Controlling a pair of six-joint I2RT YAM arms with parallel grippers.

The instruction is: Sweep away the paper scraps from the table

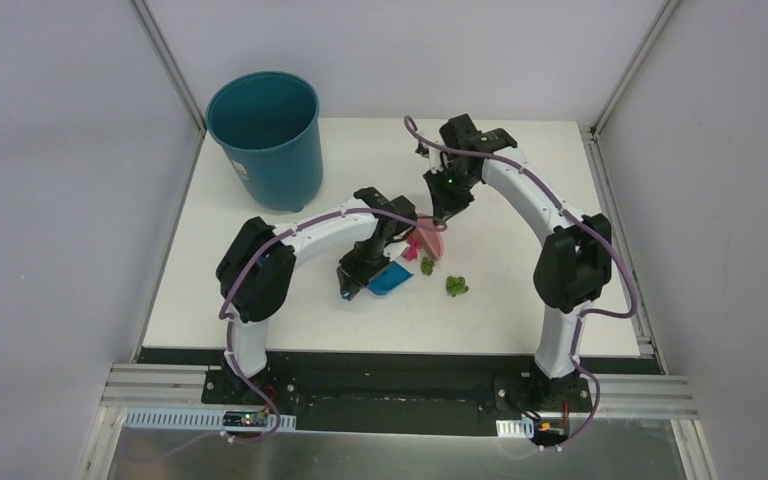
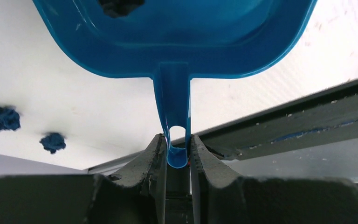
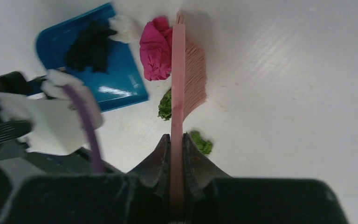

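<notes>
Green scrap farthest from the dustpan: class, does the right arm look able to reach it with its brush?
Probably yes. The right claw is shut on the brush, and the green scrap lies on open table just beside it, with nothing in between.

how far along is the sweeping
Done: a black scrap sits in the dustpan, with a white scrap at its lip. In hand: left jaws hold the dustpan, right jaws the brush, beside a magenta scrap. Left: green scraps and blue scraps on the table.
</notes>
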